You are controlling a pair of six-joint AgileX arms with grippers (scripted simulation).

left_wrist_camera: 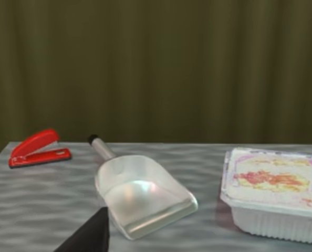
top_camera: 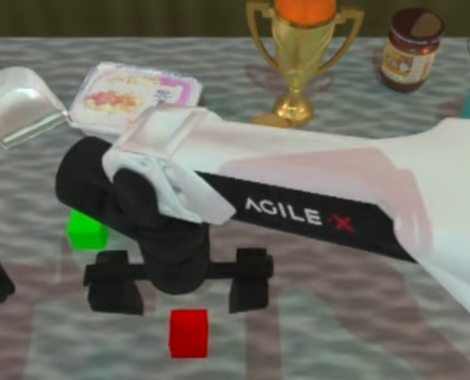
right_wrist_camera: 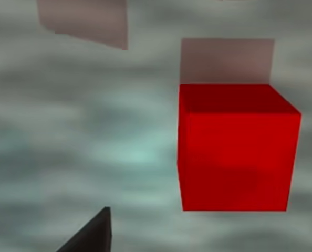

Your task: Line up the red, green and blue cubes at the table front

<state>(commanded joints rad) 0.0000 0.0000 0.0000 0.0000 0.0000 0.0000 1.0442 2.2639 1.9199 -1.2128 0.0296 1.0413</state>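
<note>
right gripper [top_camera: 178, 291] jaws wide open, empty, above small bright red cube [top_camera: 188, 332] | risk: lowering off-centre knocks it away | bright green cube [top_camera: 85, 230] mostly in view beside arm | left gripper: cannot tell

Even, soft light fills all three views. Pale rectangular shadows fall on the table [top_camera: 361, 317] beside the red cube [right_wrist_camera: 235, 149]. The scoop [left_wrist_camera: 143, 194] carries a mild glare. Edges look slightly soft throughout.
</note>
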